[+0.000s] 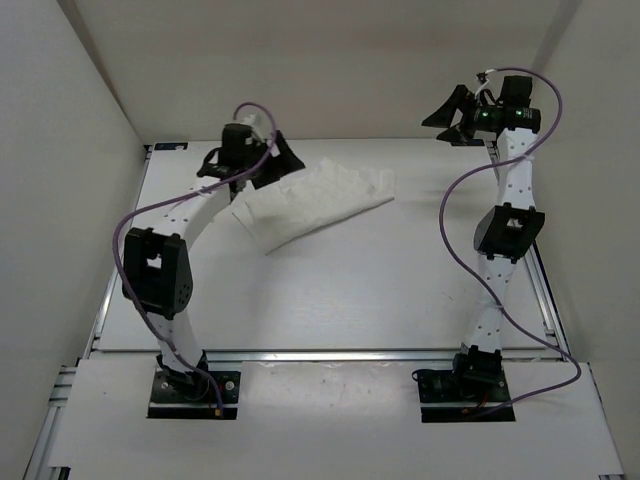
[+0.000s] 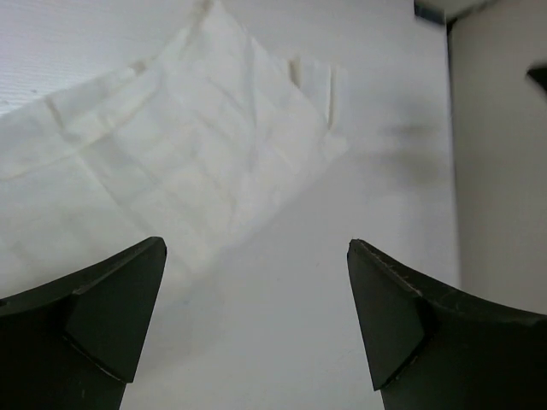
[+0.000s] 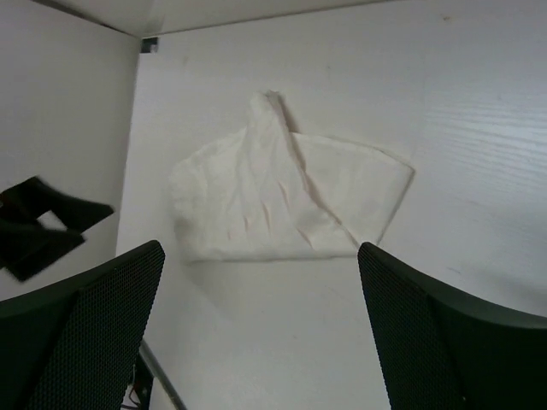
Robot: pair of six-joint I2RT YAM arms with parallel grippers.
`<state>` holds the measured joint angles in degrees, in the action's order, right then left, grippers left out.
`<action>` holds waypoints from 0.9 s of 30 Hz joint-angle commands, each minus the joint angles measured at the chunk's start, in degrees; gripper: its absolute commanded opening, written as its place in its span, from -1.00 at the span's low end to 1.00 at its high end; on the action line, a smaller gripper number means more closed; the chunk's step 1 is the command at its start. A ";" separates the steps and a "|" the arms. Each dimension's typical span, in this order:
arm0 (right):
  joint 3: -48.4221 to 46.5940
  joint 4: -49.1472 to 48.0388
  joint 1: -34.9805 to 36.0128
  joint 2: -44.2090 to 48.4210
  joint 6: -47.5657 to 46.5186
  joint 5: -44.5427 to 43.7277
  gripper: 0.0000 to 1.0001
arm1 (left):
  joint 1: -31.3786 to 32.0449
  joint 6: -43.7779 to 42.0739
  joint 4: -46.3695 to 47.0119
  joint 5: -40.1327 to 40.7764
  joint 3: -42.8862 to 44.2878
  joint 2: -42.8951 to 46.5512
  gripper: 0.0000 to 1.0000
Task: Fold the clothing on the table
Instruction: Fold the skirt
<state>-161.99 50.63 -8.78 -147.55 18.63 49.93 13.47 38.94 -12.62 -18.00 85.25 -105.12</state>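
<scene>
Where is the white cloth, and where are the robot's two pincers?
clothing (image 1: 315, 205): top view, middle of the creased fabric.
left pincer (image 2: 256, 248): left wrist view, gap midway between its open fingertips.
right pincer (image 3: 261, 249): right wrist view, gap midway between its open fingertips.

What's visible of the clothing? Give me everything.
The clothing is a thin white fabric piece with parallel creases and a faint grid texture. It lies mostly flat on the table, in the far-middle part, loosely folded, with one layer overlapping another and rumpled edges. It rests on the table alone and nothing grips it. The left gripper stands open over its left end.
</scene>
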 commanded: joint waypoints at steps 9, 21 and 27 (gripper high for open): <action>0.36 23.96 5.61 10.96 -9.50 -42.93 0.98 | 5.77 -14.67 -14.54 11.84 -2.81 3.08 0.98; 19.85 12.15 0.07 25.55 3.69 -17.49 0.98 | 6.91 -8.53 -14.10 9.22 11.77 -8.60 0.96; 84.57 -59.47 2.10 53.50 43.83 3.20 0.98 | 6.56 -10.98 -13.30 2.62 16.87 -11.86 0.97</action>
<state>-109.43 38.13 -7.38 -107.04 33.26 34.46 20.12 29.39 -26.44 -11.07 98.15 -116.97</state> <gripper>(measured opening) 0.994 0.981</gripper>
